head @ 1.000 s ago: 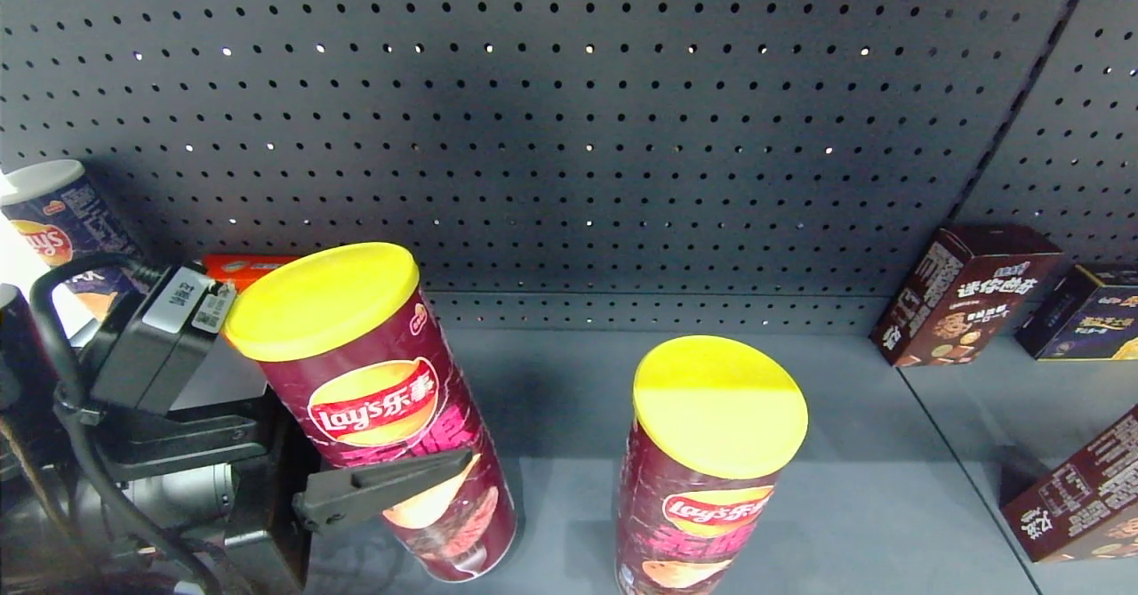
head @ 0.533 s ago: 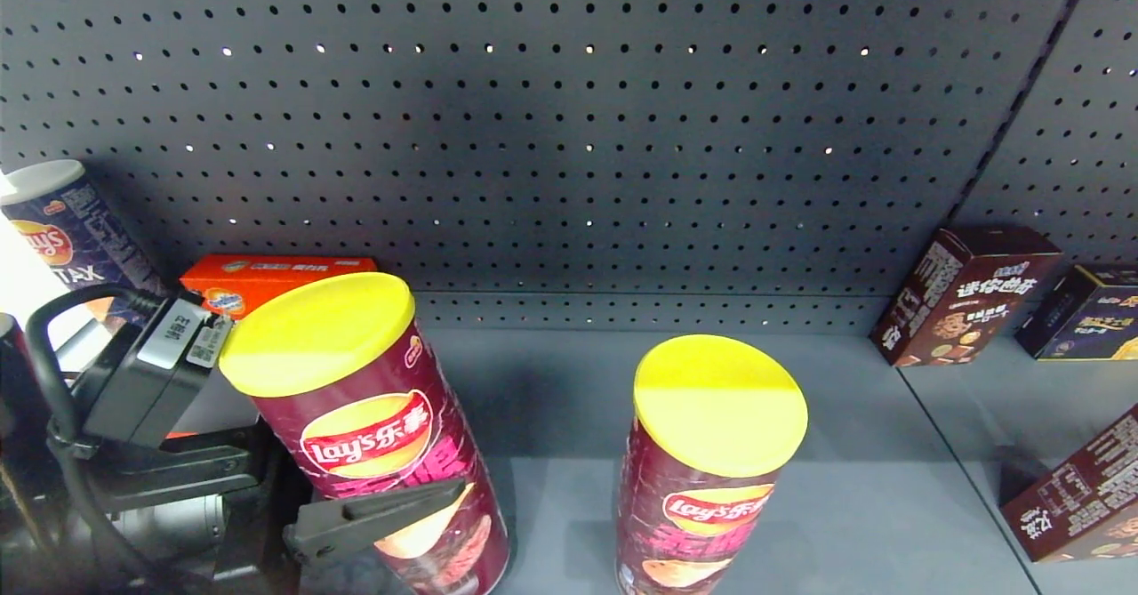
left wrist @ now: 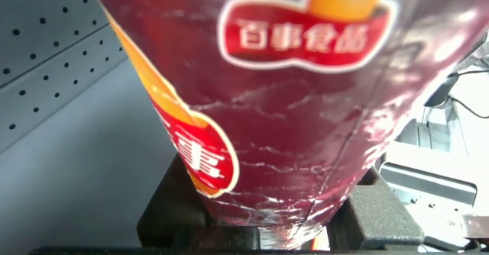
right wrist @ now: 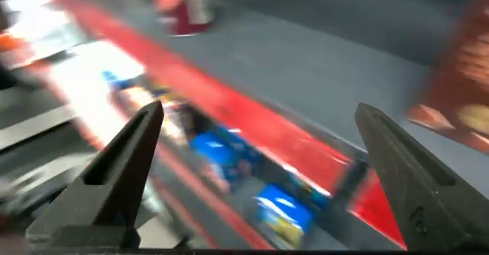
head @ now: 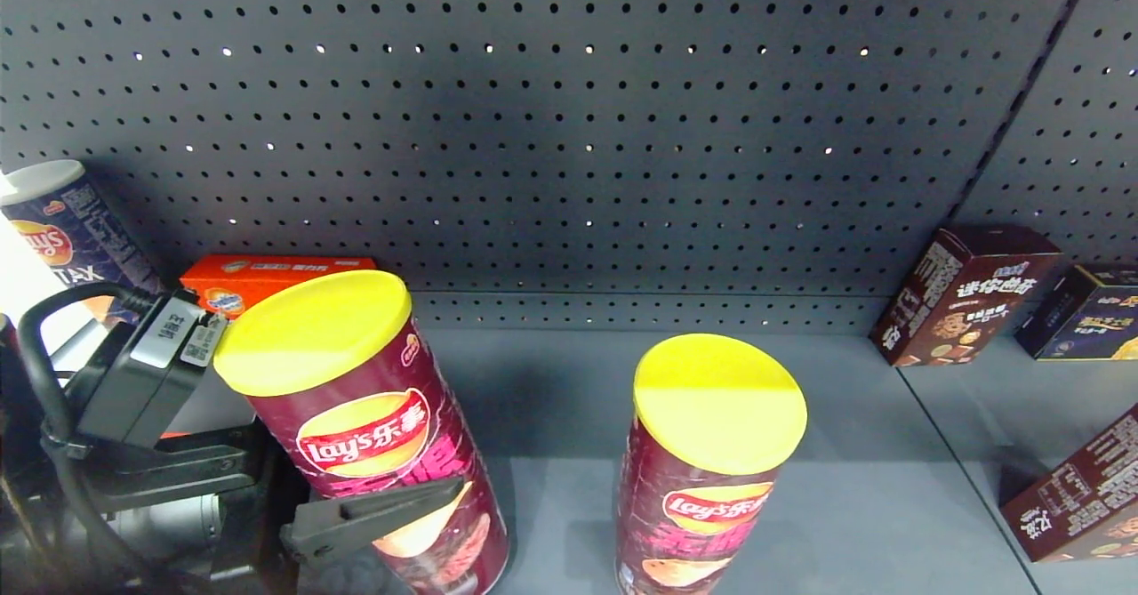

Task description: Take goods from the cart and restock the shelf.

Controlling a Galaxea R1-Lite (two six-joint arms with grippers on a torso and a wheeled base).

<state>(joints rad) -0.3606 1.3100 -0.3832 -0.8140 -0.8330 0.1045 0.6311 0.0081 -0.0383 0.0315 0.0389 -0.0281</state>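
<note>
In the head view, my left gripper [head: 404, 515] is shut on a maroon chips can with a yellow lid [head: 356, 417], held tilted at the left over the grey shelf [head: 569, 381]. One black finger crosses the can's lower front. The left wrist view has this can [left wrist: 290, 117] pressed between the two pads. A second, matching can [head: 711, 462] stands upright on the shelf at centre, apart from the held one. My right gripper [right wrist: 260, 186] is open with nothing between its fingers, over a red shelf edge strip [right wrist: 252, 125].
An orange box [head: 267, 277] lies behind the held can, and a dark blue can [head: 62, 226] stands at far left. Brown boxes [head: 965, 293] [head: 1080, 497] and a dark box [head: 1089, 310] sit at the right. A pegboard wall [head: 569, 132] backs the shelf. Bare shelf lies between and behind the cans.
The left gripper has carried the held can a little down and to the left, uncovering the orange box behind it. The standing can has not moved.
</note>
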